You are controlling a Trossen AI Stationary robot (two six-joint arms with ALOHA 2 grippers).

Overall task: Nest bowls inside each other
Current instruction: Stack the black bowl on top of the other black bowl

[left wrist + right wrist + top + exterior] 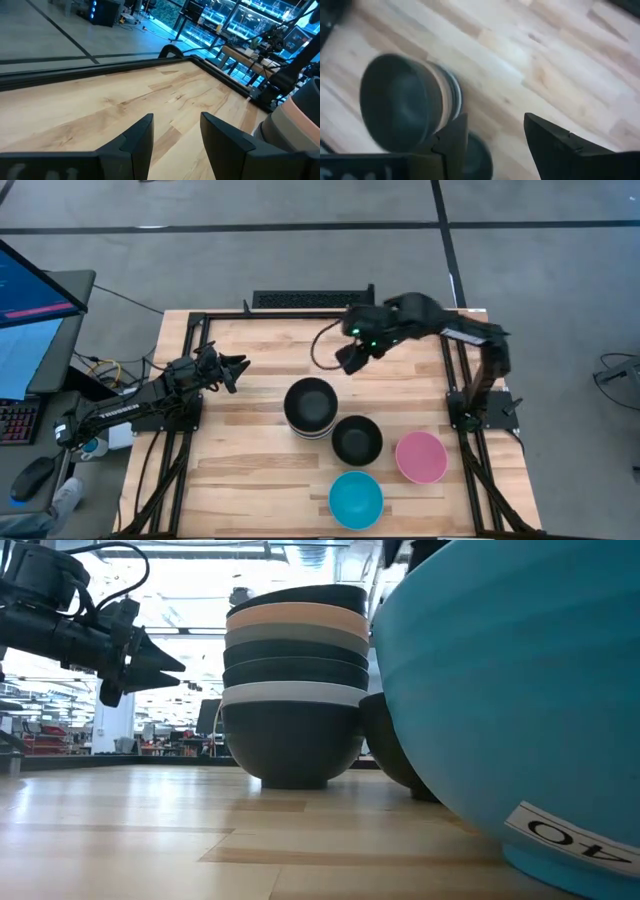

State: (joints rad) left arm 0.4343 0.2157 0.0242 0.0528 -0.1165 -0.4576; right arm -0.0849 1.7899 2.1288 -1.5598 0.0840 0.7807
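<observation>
Wooden table [250,470]: nested bowl stack [310,406] central; left gripper [232,370] and right gripper [350,358] both spread, empty.

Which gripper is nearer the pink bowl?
The right gripper. It hangs open above the table's far side, beyond the stack from the pink bowl. The left gripper, also open, waits farther off near the left edge.

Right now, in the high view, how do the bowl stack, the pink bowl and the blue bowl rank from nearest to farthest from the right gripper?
Measured from the right gripper:
1. Bowl stack, mid-table, just in front of the gripper.
2. Pink bowl, toward the right front.
3. Blue bowl, at the front edge.
</observation>
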